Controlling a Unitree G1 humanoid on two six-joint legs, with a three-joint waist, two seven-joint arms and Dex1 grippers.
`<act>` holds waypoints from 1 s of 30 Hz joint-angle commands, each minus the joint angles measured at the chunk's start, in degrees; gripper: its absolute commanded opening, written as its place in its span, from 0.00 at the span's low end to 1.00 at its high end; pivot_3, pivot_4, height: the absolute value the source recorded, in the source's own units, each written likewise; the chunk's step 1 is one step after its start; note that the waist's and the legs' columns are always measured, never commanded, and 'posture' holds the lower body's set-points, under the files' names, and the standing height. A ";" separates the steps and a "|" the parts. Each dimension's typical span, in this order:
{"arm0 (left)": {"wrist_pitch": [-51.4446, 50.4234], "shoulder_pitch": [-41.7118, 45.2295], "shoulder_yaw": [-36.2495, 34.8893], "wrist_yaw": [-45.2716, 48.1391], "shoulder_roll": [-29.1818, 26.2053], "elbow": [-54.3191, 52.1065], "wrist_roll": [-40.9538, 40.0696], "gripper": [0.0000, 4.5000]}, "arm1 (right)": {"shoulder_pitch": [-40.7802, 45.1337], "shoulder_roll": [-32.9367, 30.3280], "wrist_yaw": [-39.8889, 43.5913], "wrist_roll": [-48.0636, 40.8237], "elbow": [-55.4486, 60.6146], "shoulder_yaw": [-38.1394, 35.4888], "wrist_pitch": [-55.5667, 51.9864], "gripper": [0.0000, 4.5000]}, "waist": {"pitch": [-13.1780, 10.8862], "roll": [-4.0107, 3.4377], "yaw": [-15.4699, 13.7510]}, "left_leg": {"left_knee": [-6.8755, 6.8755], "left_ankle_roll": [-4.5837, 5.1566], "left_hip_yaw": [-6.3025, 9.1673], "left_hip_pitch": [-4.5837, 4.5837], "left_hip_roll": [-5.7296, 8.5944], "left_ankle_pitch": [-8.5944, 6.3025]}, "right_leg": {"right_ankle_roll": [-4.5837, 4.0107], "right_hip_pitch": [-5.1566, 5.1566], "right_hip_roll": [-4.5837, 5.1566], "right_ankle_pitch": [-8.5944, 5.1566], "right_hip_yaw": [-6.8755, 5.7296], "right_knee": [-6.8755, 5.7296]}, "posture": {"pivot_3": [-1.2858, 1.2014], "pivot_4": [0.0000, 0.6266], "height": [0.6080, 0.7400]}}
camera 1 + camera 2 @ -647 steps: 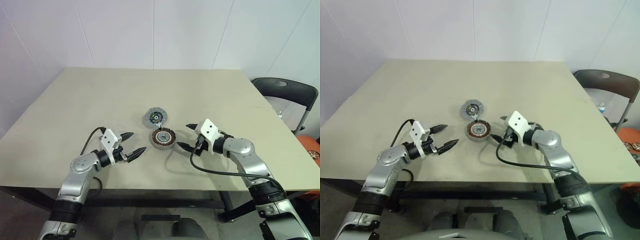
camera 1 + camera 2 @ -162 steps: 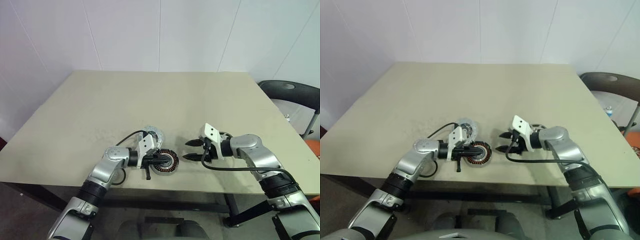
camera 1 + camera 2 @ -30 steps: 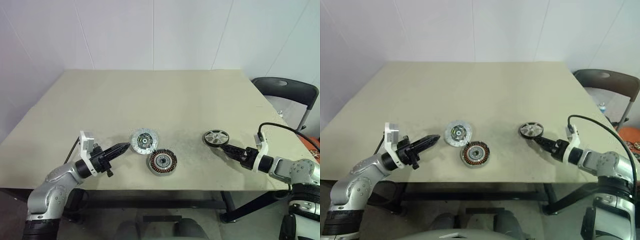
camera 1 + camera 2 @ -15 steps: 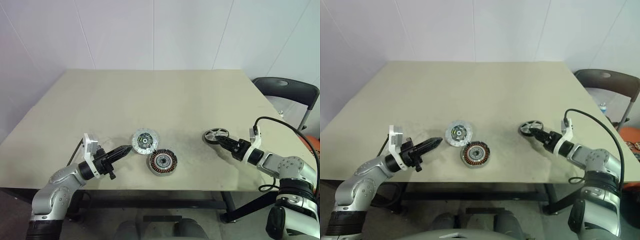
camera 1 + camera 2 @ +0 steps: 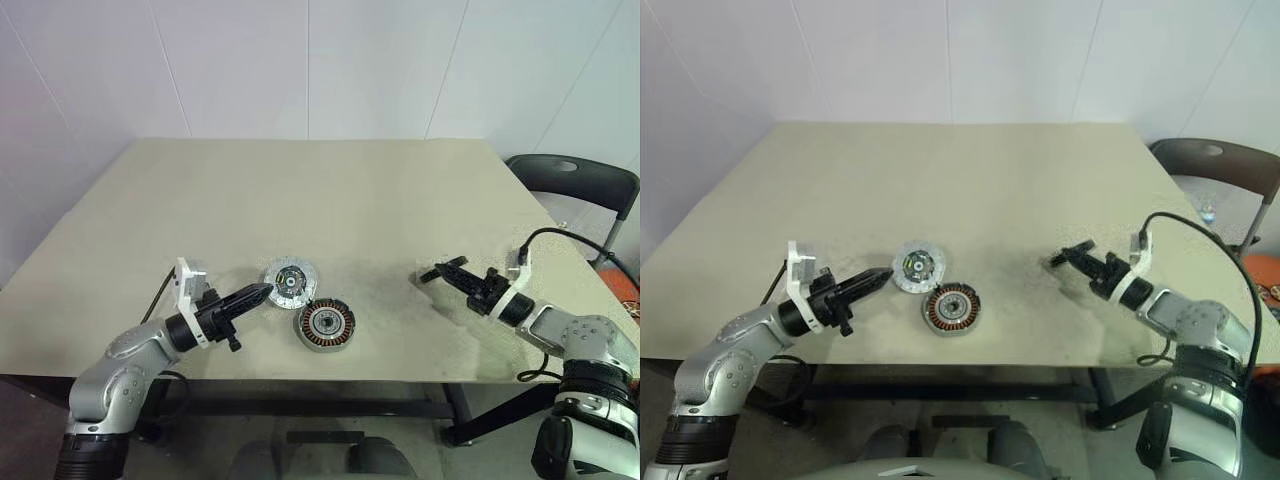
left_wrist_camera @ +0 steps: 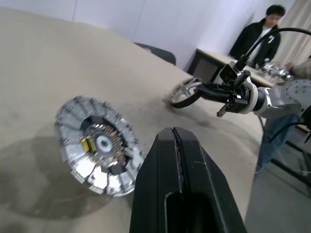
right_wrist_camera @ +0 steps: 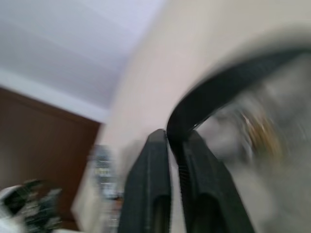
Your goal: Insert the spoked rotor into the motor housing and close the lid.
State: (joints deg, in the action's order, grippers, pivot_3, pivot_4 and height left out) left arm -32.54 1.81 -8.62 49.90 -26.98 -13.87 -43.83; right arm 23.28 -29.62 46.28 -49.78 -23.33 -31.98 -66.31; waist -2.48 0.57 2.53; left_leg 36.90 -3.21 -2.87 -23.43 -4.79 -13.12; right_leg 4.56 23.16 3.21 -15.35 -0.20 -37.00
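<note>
The spoked rotor (image 5: 432,272), a dark ring with silvery spokes, hangs tilted on edge just above the table at the right. My right gripper (image 5: 450,273) is shut on its rim, which the right wrist view shows as a dark arc (image 7: 233,73) pinched between the fingers. The lid, a light grey ribbed disc with a green and black centre, lies flat left of centre. My left gripper (image 5: 264,291) is shut and empty, its tip close to the lid's left edge (image 6: 99,145). The rotor (image 6: 184,93) also shows far off in the left wrist view.
The motor housing, ringed with copper coils (image 5: 324,322), lies flat just in front of the lid. A dark chair (image 5: 570,180) stands past the table's right edge. In the left wrist view a person (image 6: 260,36) stands by another table in the background.
My right gripper has shut on the rotor's rim and lifted it off the table, tipping it from flat to on edge. The left gripper has shut and risen a little.
</note>
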 commanded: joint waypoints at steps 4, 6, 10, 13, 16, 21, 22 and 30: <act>-0.74 -0.48 -1.08 -0.15 -0.87 -2.34 -1.37 0.00 | -0.53 4.60 -0.47 -14.01 11.71 -2.57 -8.67 0.06 | 0.00 -0.01 0.16 | 0.00 0.00 0.00 0.02 -0.04 0.00 | 0.00 0.01 -0.03 0.00 0.00 0.00 | 0.52 0.00 1.00; -0.92 -0.46 -1.03 -0.33 -0.93 -2.52 -1.48 0.00 | -1.31 6.14 -1.84 -15.12 14.22 -1.06 -9.74 0.06 | 0.00 -0.01 0.10 | 0.00 0.00 0.01 0.03 -0.05 0.00 | 0.00 0.02 -0.04 0.00 0.00 -0.01 | 0.52 0.00 1.00; -1.47 -0.31 -1.07 -0.88 -1.11 -3.26 -1.81 0.00 | -1.92 8.54 -4.33 -15.12 15.11 0.37 -8.17 0.06 | -0.02 -0.03 -0.06 | 0.00 -0.01 0.00 0.00 -0.04 -0.01 | 0.00 0.06 -0.01 0.00 0.00 0.03 | 0.52 0.00 1.00; -1.73 -0.61 -1.25 -0.94 -1.46 -3.60 -1.71 0.00 | -3.78 7.99 -3.86 -13.92 15.77 2.84 -7.67 0.06 | -0.02 -0.03 -0.07 | -0.01 0.00 -0.01 -0.03 -0.03 -0.01 | -0.01 0.06 0.01 0.00 0.00 0.07 | 0.52 0.00 1.00; -1.81 -1.02 -1.28 -1.15 -1.58 -4.10 -1.66 0.00 | -5.28 7.35 -3.65 -13.33 14.33 3.54 -6.57 0.03 | -0.02 -0.04 0.01 | -0.07 0.00 -0.01 -0.04 -0.03 -0.01 | -0.01 0.06 0.00 0.00 0.00 0.07 | 0.52 0.00 1.00; -1.71 -0.92 -0.68 -1.88 -1.31 -4.54 -1.45 0.00 | -7.45 6.00 -2.18 -11.62 13.90 6.05 -5.17 0.03 | -0.03 -0.05 0.05 | -0.08 0.01 -0.01 -0.04 -0.03 -0.01 | -0.01 0.08 0.00 0.00 0.00 0.08 | 0.52 0.00 1.00; -1.69 -0.70 -0.51 -2.06 -1.22 -4.49 -1.33 0.00 | -8.18 5.41 -1.44 -11.20 13.68 6.51 -4.91 0.03 | -0.03 -0.05 0.04 | -0.08 0.01 -0.01 -0.04 -0.03 -0.01 | 0.00 0.08 0.00 0.00 0.00 0.08 | 0.52 0.00 1.00; 0.38 0.42 0.56 -0.58 -1.08 -0.62 0.81 0.00 | -12.97 -0.18 4.04 -4.55 10.81 12.57 -0.98 0.03 | 0.00 0.00 -0.01 | -0.08 0.00 0.00 0.05 -0.02 -0.02 | 0.01 0.08 0.00 -0.01 0.00 0.18 | 0.52 0.00 1.00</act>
State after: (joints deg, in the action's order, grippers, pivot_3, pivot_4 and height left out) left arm -33.84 1.17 -7.88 48.57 -28.02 -14.73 -43.67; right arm 11.18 -28.25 50.36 -57.45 -11.32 -20.38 -68.75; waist -2.48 0.57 2.52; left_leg 36.82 -3.21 -2.86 -23.30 -4.81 -13.14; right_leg 4.60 23.22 3.20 -15.38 -0.21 -36.74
